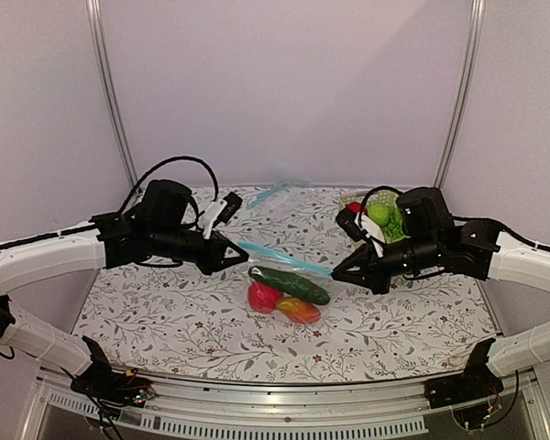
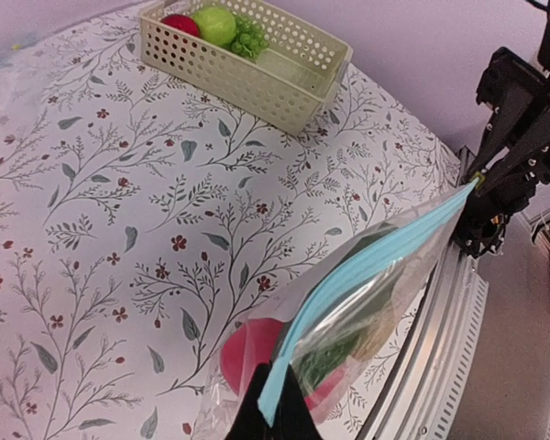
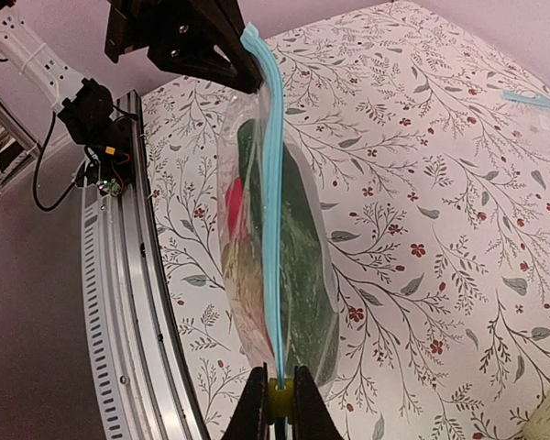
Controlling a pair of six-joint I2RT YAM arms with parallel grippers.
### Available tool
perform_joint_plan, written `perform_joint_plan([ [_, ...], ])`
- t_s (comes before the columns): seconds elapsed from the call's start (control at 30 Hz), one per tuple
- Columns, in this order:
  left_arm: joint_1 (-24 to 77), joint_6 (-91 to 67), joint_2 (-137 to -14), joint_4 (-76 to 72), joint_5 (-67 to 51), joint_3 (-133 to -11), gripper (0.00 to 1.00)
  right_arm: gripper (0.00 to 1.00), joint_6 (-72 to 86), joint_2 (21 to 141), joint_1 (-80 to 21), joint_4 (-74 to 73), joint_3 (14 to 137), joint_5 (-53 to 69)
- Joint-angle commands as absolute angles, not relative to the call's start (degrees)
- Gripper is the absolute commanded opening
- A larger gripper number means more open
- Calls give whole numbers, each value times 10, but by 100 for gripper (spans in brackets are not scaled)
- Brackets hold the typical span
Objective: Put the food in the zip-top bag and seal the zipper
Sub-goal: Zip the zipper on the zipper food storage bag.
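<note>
The clear zip-top bag hangs stretched between my two grippers, a little above the table. Its light blue zipper runs taut from one gripper to the other. Inside lie the dark green cucumber, the round red fruit and the orange-red piece. My left gripper is shut on the zipper's left end. My right gripper is shut on the right end, on a small yellow piece of the zipper. The strip looks pressed together along its length.
A cream basket stands at the back right with a bright green apple, a green grape bunch and a red ball. Another clear bag with a blue strip lies at the back. The metal table rail runs along the near edge.
</note>
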State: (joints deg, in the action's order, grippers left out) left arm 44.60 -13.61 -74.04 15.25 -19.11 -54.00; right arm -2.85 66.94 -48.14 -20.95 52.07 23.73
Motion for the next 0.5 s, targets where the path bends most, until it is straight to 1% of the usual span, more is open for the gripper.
perform_joint_plan([
  [0.0,413,-140,-722,192,-144,-524,0,4,-32,648,-473,-250,516,220],
  [0.37,388,-145,-708,204,-123,-520,0,5,-30,637,-472,-256,516,202],
  [0.47,384,-145,-707,194,-139,-516,0,6,-29,636,-472,-256,516,199],
])
